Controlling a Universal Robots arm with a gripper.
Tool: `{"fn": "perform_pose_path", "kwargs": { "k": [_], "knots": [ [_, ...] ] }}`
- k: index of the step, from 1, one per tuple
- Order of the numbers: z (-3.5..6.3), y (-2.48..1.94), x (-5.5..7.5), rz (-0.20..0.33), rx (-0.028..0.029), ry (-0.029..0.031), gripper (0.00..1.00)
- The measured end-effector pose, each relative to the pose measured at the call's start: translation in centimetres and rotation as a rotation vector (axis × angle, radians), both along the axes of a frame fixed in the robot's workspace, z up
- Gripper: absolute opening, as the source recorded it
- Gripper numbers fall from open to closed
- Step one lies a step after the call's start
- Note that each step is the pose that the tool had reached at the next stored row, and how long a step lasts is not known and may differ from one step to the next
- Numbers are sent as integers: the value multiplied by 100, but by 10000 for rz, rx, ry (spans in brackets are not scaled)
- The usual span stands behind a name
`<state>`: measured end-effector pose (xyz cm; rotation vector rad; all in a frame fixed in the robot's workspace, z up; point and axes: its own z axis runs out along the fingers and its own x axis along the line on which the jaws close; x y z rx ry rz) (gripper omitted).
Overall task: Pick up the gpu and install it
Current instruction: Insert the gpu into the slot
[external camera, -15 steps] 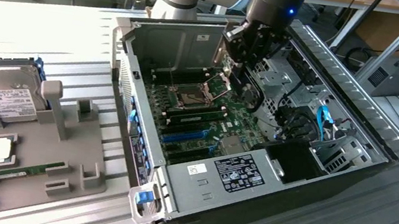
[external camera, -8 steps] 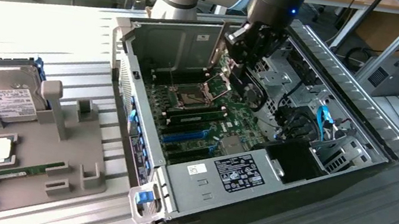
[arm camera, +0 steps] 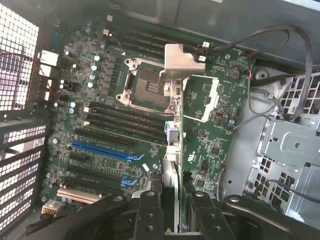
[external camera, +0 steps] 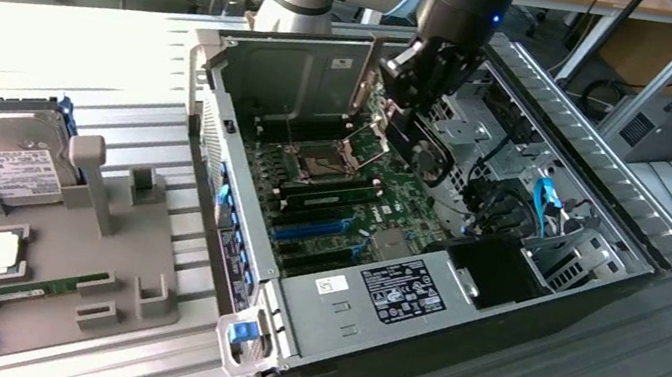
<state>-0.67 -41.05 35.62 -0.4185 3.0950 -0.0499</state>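
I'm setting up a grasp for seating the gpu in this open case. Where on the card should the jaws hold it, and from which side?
Grip the upper long edge, jaws pinching its two flat faces, coming from above. The gpu is thin and hangs edge-on in the gripper over the motherboard; that probably keeps its lower edge free toward the slots.

The slatted metal worktop (external camera: 118,114) carries an open PC case (external camera: 333,335) and, at the exterior view's left, a grey fixture (external camera: 69,258).

gpu (external camera: 426,154) with dull silver metal bracket (arm camera: 179,61), matt black claw (arm camera: 173,202), bare metal case (external camera: 329,324), matt grey plastic tray (external camera: 69,258)
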Motion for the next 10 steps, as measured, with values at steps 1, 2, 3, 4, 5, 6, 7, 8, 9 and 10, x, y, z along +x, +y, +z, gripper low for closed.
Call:
{"fn": "perform_pose_path", "kwargs": {
  "k": [1,2,3,4,5,6,7,8,9,10],
  "knots": [
    [0,0,0,48,-1,0,26],
    [0,0,0,95,-1,0,26],
    [0,0,0,140,-2,0,26],
    [0,0,0,181,-3,0,26],
    [0,0,0,267,-4,0,26],
    [0,0,0,310,-5,0,26],
    [0,0,0,349,-5,0,26],
    [0,0,0,384,-6,0,26],
    [0,0,0,421,-6,0,26],
    [0,0,0,458,-6,0,26]
  ]
}}
